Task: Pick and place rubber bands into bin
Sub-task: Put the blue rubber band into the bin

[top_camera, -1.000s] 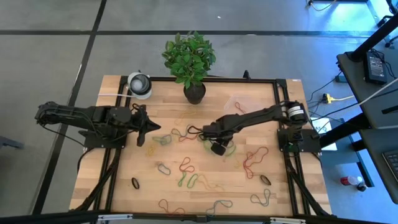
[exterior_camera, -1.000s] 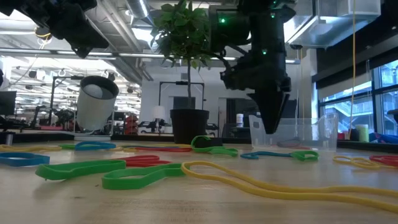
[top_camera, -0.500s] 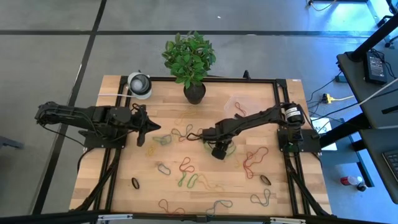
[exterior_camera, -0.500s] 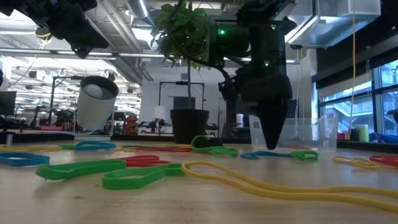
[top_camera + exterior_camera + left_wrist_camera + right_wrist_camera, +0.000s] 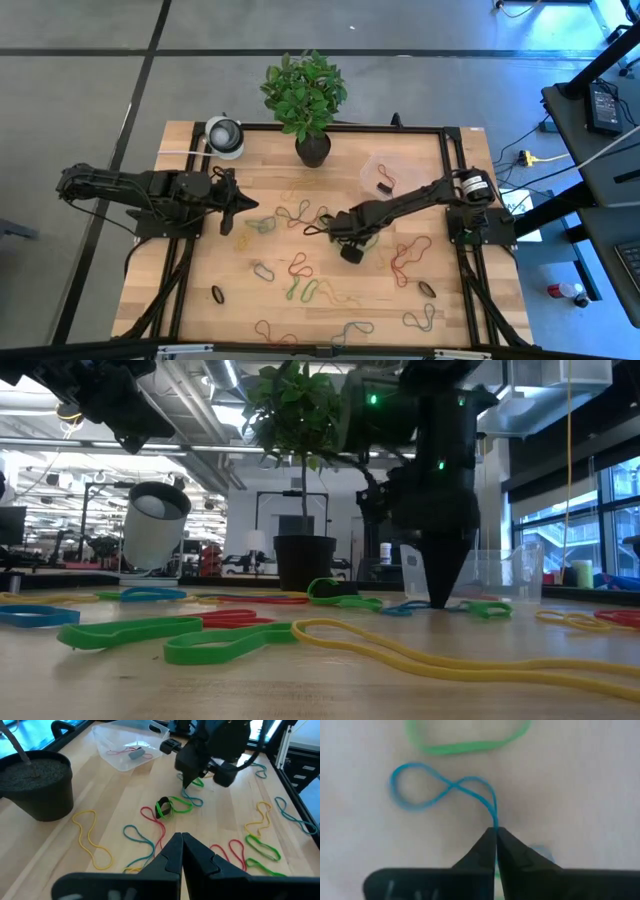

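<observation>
wood table [image 5: 200, 270] (matt), clear-plastic bin [image 5: 384, 172]

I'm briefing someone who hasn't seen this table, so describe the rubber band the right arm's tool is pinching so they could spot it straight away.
Start at the black plant pot on the table's far edge, then come toward the middle to the right tool. Shut on its tip is a blue rubber band twisted into a figure eight, lying flat beside a plain, untwisted green loop.

Grey floor [image 5: 80, 90] with dark seams surrounds the wooden desk [image 5: 200, 270]. Behind the right gripper [image 5: 437, 600], windows [image 5: 560, 530] glow blue; ceiling lights [image 5: 235, 375] and pipes run overhead.
</observation>
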Available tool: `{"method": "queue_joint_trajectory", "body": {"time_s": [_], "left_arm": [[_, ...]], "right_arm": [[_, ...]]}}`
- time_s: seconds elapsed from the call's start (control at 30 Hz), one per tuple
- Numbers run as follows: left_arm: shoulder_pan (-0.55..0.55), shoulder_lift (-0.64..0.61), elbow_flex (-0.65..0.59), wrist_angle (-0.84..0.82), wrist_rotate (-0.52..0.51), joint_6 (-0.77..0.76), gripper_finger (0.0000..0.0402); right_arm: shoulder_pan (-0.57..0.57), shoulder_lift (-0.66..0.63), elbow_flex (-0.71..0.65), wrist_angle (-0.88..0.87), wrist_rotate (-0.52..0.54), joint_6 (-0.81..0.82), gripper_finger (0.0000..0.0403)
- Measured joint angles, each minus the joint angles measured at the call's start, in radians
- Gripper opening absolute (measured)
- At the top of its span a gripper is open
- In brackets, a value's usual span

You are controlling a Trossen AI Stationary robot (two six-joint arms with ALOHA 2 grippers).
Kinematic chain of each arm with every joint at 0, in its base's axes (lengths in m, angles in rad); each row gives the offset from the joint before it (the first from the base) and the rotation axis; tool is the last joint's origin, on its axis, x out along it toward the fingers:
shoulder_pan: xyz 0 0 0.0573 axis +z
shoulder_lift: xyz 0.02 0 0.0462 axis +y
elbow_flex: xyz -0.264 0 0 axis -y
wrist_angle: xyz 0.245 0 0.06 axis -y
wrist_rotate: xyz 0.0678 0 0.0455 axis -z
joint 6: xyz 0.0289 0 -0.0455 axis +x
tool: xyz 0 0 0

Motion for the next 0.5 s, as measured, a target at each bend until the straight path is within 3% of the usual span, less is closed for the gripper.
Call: {"method": "queue_joint_trajectory", "body": {"time_s": [0.13,0.33,0.5], "left_arm": [[0.000,0.000,0.000,0.001,0.000,0.000,0.0001],[0.000,0.000,0.000,0.010,0.000,0.000,0.0001],[0.000,0.000,0.000,0.013,0.000,0.000,0.0001]], "right_arm": [[0.014,-0.075,0.044,-0.054,0.004,0.015,0.0003],[0.021,-0.243,0.070,-0.115,0.090,0.091,0.0002],[0.018,-0.387,0.069,-0.214,0.219,0.148,0.0002]]}}
